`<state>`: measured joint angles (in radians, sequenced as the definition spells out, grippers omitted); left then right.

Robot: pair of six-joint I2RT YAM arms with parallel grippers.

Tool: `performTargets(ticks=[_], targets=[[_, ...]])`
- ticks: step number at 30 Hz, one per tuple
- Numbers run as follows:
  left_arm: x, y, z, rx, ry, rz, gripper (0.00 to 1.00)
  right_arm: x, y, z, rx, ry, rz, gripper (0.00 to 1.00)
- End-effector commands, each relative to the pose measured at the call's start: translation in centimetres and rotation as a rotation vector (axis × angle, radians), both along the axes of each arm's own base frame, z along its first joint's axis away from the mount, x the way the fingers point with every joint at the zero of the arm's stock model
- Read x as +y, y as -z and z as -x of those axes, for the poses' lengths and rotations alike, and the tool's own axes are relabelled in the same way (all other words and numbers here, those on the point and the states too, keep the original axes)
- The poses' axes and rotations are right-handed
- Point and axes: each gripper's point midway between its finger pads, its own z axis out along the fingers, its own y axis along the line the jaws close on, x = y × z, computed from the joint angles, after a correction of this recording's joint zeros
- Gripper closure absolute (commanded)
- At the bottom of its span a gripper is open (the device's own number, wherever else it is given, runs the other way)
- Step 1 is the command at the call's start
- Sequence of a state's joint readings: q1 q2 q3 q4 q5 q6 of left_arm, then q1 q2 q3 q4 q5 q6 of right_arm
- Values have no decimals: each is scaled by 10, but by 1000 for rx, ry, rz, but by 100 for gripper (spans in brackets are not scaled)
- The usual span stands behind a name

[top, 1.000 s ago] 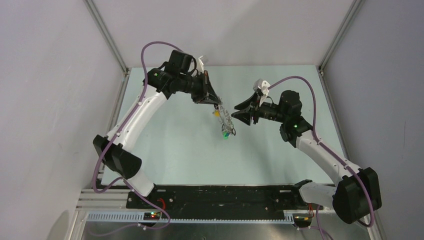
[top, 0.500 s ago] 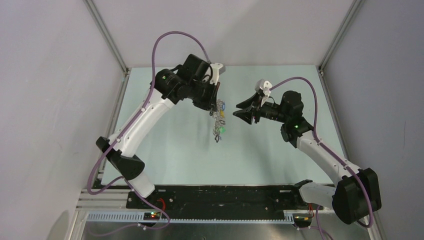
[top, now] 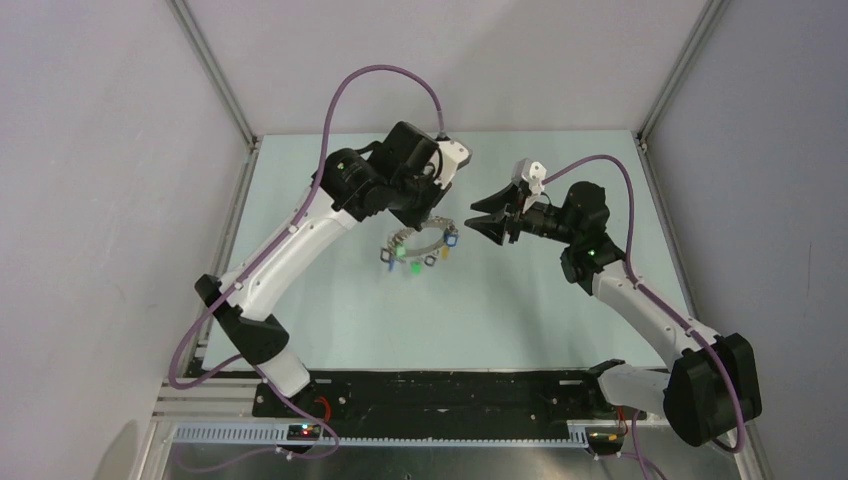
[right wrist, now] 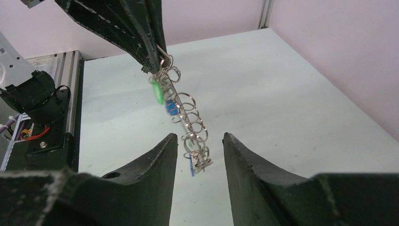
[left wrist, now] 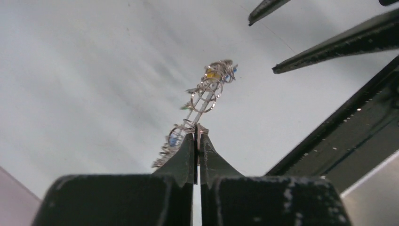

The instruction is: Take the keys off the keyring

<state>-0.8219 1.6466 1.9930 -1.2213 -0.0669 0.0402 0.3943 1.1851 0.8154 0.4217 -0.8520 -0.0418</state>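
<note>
My left gripper (top: 432, 222) is shut on the keyring (top: 420, 232), a thin grey wire ring held in the air above the pale green table (top: 330, 300). The keys (top: 413, 268), with blue and green heads, hang from it on small rings. In the left wrist view my jaws (left wrist: 196, 137) pinch the wire and the keyring (left wrist: 203, 96) stretches away from them edge-on. My right gripper (top: 471, 219) is open and empty just right of the ring. In the right wrist view (right wrist: 200, 141) the keyring (right wrist: 181, 110) hangs between and beyond my open fingers, with a green key (right wrist: 156, 91) near its top.
Grey enclosure walls and aluminium posts (top: 215, 85) surround the table. The black base rail (top: 440, 390) runs along the near edge. The right gripper's black fingers (left wrist: 339, 42) show at the top right of the left wrist view.
My left arm has barely shifted but has turned its wrist. The keyring went from hanging down edge-on to a flatter loop. The right arm has barely moved.
</note>
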Motion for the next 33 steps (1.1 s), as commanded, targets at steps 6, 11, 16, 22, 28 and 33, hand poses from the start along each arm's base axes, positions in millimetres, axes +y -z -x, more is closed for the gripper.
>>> performTargets(ticks=[6,11,16,22,28,33], targets=[[9,-54,-6,-333,135,32,100,8,-12,9,-142,-151,-31,56],[-6,-43,14,-330,333,66,100,12,-14,13,-178,-210,-48,58],[-8,-35,13,-395,398,56,100,17,-22,18,-211,-286,-96,60],[-10,-37,13,-436,415,81,100,25,-26,25,-175,-363,-152,60],[-8,-42,14,-472,422,93,100,40,-21,24,-173,-381,-148,60],[-9,-43,16,-480,434,102,100,49,-19,21,-167,-384,-148,60]])
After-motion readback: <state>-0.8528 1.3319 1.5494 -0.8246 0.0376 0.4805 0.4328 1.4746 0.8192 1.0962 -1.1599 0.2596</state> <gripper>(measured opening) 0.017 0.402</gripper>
